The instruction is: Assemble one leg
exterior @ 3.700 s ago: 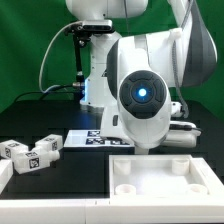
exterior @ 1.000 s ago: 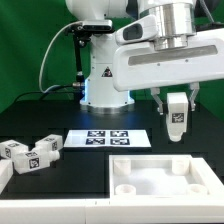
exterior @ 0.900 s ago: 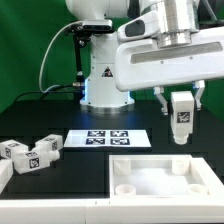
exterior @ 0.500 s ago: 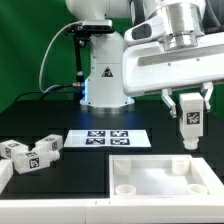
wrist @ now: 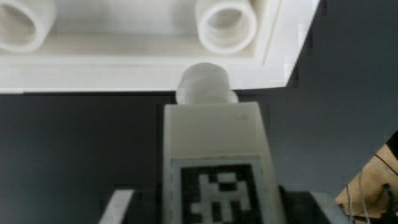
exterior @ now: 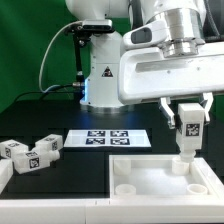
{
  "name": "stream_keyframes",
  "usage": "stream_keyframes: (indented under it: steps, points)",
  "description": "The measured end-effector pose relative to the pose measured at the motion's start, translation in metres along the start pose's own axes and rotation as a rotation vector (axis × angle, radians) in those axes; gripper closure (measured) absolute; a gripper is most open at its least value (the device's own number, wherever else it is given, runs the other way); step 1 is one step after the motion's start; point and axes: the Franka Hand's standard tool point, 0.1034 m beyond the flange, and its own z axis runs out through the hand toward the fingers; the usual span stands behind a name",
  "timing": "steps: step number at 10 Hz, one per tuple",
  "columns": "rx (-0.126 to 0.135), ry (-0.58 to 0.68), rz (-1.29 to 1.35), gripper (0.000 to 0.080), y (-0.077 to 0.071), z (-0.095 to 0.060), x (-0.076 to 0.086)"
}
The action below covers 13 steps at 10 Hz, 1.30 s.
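My gripper (exterior: pixel 188 112) is shut on a leg (exterior: pixel 188 128), a small white post with a black-and-white tag on its side. It holds the leg upright above the far right corner of the white tabletop (exterior: pixel 150 176). The leg's lower tip hangs just over the corner socket (exterior: pixel 180 166). In the wrist view the leg (wrist: pixel 215 140) fills the middle, its rounded peg pointing at the tabletop's edge (wrist: pixel 143 75), with a round socket (wrist: pixel 226 22) beyond it. Three more legs (exterior: pixel 30 152) lie at the exterior view's left.
The marker board (exterior: pixel 108 137) lies flat behind the tabletop. The robot's base (exterior: pixel 100 80) stands at the back before a green backdrop. The table surface is black.
The arm has carried the leg toward the exterior view's right and raised it, to just above the tabletop's far right corner.
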Motion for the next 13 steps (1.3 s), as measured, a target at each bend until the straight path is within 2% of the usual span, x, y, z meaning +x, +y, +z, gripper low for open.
stream_keyframes:
  steps: [3, 6, 8, 13]
  points:
    - [0.0, 0.01, -0.009, 0.0515, -0.001, 0.001, -0.002]
    - [0.003, 0.025, -0.051, 0.0515, -0.02, 0.015, -0.015]
    - [0.001, 0.016, -0.054, 0.0515, -0.02, 0.025, -0.025]
    - [-0.001, 0.02, -0.057, 0.0515, -0.021, 0.036, -0.03]
